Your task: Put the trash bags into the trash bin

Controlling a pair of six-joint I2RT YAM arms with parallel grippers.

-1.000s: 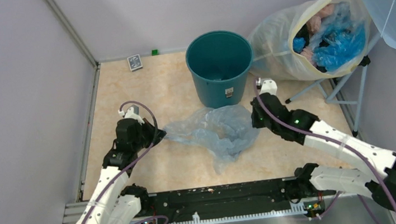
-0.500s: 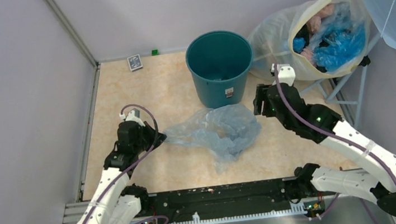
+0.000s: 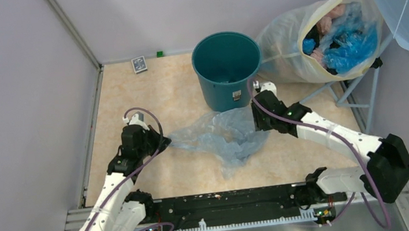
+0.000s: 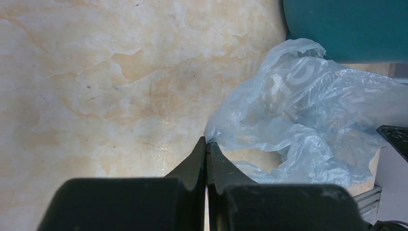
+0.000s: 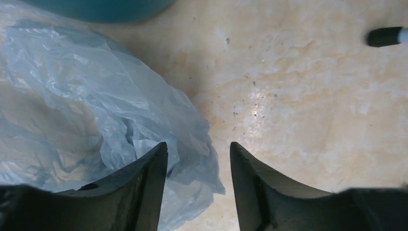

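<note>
The pale blue-grey trash bag (image 3: 225,136) lies crumpled on the marbled floor just in front of the teal trash bin (image 3: 227,69), which stands upright and open. My left gripper (image 3: 164,141) is shut on the bag's left corner; in the left wrist view the closed tips (image 4: 207,142) pinch the bag's edge (image 4: 288,125). My right gripper (image 3: 257,126) is open at the bag's right edge; in the right wrist view (image 5: 198,147) the bag's edge (image 5: 96,110) lies between and left of the fingers. The bin's base shows in the wrist views (image 4: 346,29) (image 5: 101,9).
A big cloudy-white sack (image 3: 321,38) full of blue and pink waste leans at the back right, on a stand with metal legs (image 3: 327,93). A small dark card box (image 3: 139,63) and a green block (image 3: 159,54) sit by the back wall. Frame rails border the floor.
My right arm swung up and away toward the sack, then came back down left to the bag's right edge. The left gripper stayed shut on the bag's corner.
</note>
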